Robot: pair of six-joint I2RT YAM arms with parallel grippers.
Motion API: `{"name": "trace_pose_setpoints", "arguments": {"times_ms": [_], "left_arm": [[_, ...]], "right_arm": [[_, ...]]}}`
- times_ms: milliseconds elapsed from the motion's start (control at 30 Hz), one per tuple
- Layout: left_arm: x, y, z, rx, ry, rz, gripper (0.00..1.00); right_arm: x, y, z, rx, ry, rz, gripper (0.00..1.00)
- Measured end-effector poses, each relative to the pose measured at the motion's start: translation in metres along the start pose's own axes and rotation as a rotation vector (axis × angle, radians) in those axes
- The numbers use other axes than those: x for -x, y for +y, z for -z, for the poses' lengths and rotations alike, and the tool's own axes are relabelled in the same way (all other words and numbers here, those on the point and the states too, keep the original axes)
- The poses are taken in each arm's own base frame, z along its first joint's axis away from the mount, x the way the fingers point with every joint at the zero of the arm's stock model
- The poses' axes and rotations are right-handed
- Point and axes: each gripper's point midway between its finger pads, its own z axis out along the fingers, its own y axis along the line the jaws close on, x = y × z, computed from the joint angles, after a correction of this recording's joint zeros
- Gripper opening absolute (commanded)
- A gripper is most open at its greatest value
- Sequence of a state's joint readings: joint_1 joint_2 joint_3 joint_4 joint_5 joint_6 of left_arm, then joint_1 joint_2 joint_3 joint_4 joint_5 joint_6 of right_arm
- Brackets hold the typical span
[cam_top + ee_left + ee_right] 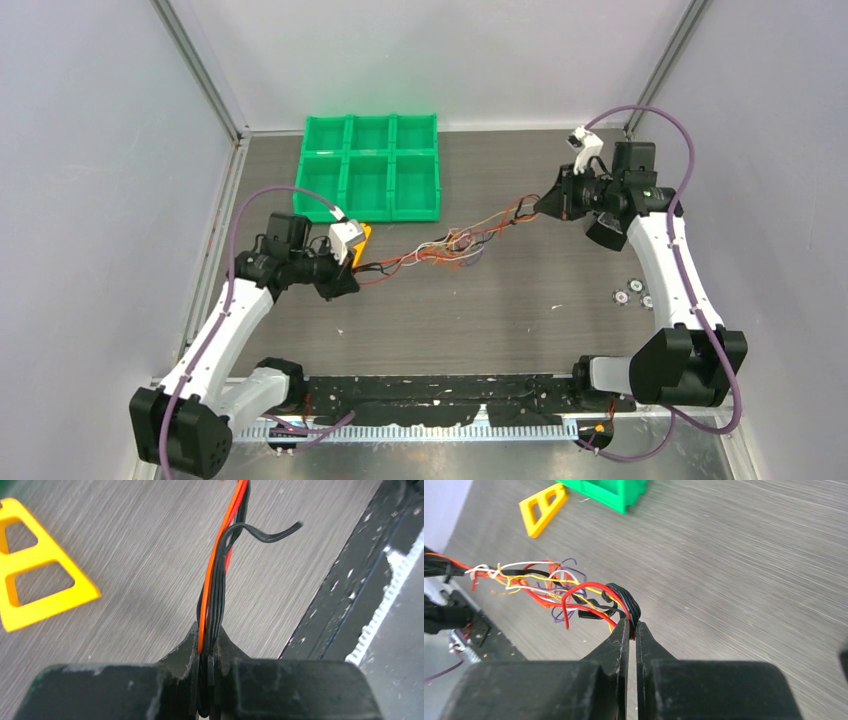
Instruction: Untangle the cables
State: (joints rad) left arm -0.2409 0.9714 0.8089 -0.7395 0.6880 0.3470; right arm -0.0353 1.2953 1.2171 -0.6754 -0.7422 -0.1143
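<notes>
The cables (455,243) are a clump of thin orange, red, black, purple, yellow and white wires strung across the middle of the table between both arms. My left gripper (350,277) is shut on the cables' left end; in the left wrist view orange, red and black strands (214,585) run out from between its fingertips (209,639). My right gripper (541,207) is shut on the right end, where black and red strands (624,600) bend into its tips (632,628). The tangle (544,585) hangs to the left of it.
A green six-compartment tray (370,165) stands at the back left. A yellow plastic frame (364,238) lies beside my left wrist, also seen as the yellow frame (35,575). Small round parts (632,293) lie at the right. A black strip (440,390) runs along the near edge.
</notes>
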Motion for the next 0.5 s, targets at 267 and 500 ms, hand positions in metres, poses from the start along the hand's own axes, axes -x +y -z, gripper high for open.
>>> {"name": "trace_pose_setpoints", "arguments": {"times_ms": [267,500], "left_arm": [[-0.033,0.039,0.019,0.114,0.17,-0.098,0.0],[-0.056,0.072,0.043,0.183,0.219,-0.138,0.0]], "right_arm": [[-0.009,-0.049,0.024,-0.184,0.012,0.012,0.05],[-0.021,-0.059,0.034,-0.202,0.044,-0.008,0.05]]}}
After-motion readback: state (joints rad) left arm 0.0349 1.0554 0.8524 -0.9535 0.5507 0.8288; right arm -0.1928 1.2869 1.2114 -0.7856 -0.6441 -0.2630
